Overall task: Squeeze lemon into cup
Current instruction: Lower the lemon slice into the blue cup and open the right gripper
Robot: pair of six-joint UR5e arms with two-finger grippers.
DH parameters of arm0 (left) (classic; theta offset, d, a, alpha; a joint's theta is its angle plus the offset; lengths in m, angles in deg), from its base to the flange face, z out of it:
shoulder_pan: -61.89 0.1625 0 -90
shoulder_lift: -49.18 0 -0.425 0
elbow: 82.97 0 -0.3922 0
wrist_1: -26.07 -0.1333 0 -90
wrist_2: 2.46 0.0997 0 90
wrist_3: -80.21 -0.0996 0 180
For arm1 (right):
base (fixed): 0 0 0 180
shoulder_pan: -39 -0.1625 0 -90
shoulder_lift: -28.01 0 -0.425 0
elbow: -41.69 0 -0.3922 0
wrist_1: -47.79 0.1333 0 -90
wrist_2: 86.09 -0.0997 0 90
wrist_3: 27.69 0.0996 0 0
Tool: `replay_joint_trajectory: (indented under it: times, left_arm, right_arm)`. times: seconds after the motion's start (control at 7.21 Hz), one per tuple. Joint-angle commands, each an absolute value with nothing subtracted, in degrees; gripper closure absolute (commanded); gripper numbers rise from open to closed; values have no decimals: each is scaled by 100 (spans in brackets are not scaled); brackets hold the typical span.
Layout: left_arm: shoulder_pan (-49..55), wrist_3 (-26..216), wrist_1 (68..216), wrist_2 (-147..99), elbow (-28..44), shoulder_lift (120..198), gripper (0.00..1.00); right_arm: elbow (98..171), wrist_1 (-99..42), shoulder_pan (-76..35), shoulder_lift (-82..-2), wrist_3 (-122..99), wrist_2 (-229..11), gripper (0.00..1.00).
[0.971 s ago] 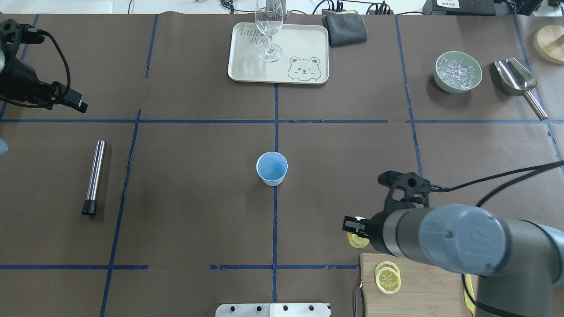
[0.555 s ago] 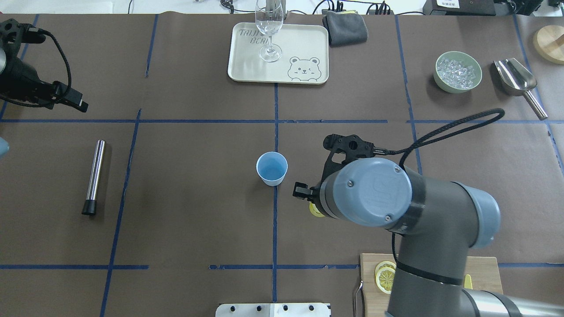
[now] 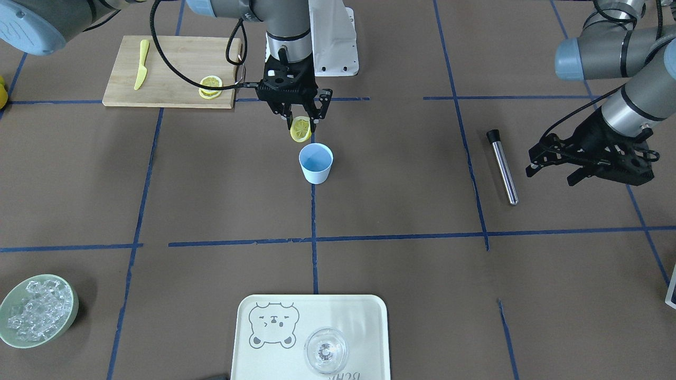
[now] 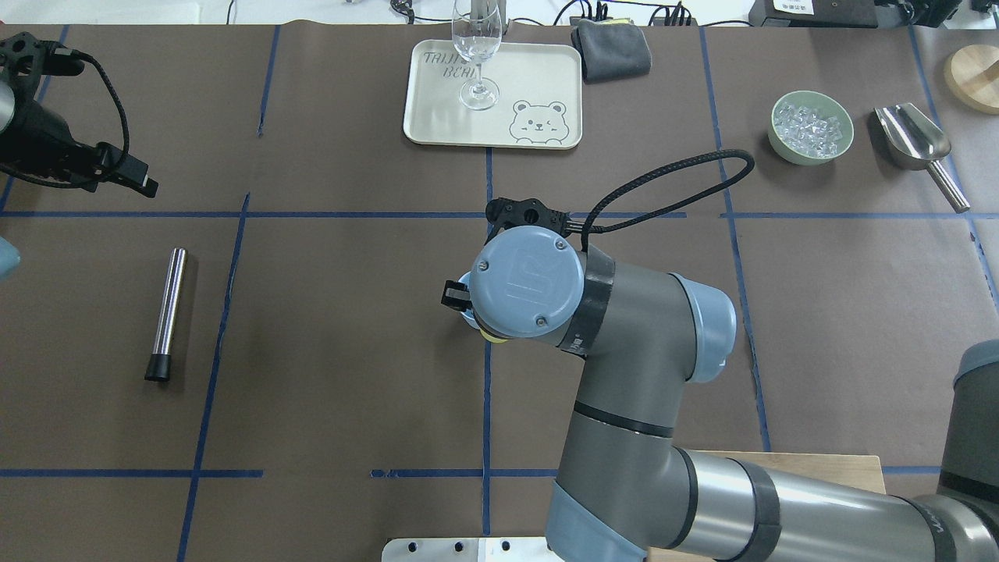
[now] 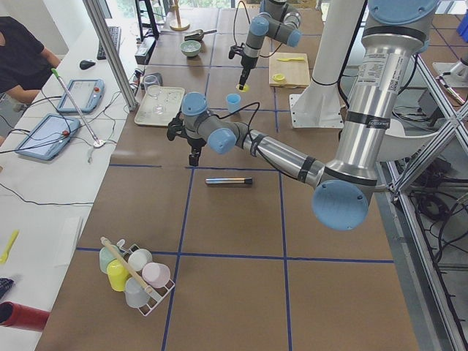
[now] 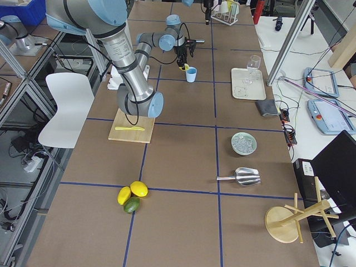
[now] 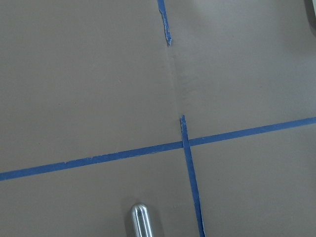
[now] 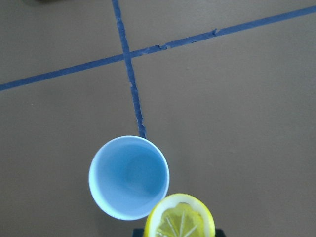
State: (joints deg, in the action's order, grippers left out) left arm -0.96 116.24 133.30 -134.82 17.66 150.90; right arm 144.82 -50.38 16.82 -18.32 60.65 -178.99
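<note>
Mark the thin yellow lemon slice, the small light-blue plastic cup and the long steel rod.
thin yellow lemon slice (image 3: 301,130): front-facing view, pale flesh.
small light-blue plastic cup (image 3: 317,176): front-facing view, outer wall.
long steel rod (image 3: 503,170): front-facing view, mid-shaft.

brown table cover (image 7: 89,84) | blue tape cross (image 7: 185,140) | metal rod tip (image 7: 140,219)

Tray (image 4: 546,78): lettering partly hidden behind wine glass (image 4: 476,47), roughly "TAIJI… BEA…". Right arm joint cap (image 4: 528,282): embossed "UR".
</note>
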Motion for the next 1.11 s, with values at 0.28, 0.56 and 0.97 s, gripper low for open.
replay_joint_trajectory:
  times: [0.28,0.56,0.97]
  left_arm:
    - [-87,11624,13330,-13482,1740,15122,0]
    - [-87,11624,13330,-13482,1731,15122,0]
    - [-87,11615,13339,-13482,1714,15131,0]
  right_arm:
    - [13583,-4511,1475,-1391,6047,-17908,45]
    - [13521,-4511,1475,-1391,6047,-17917,45]
    - [13521,-4511,1475,-1418,6047,-18004,36]
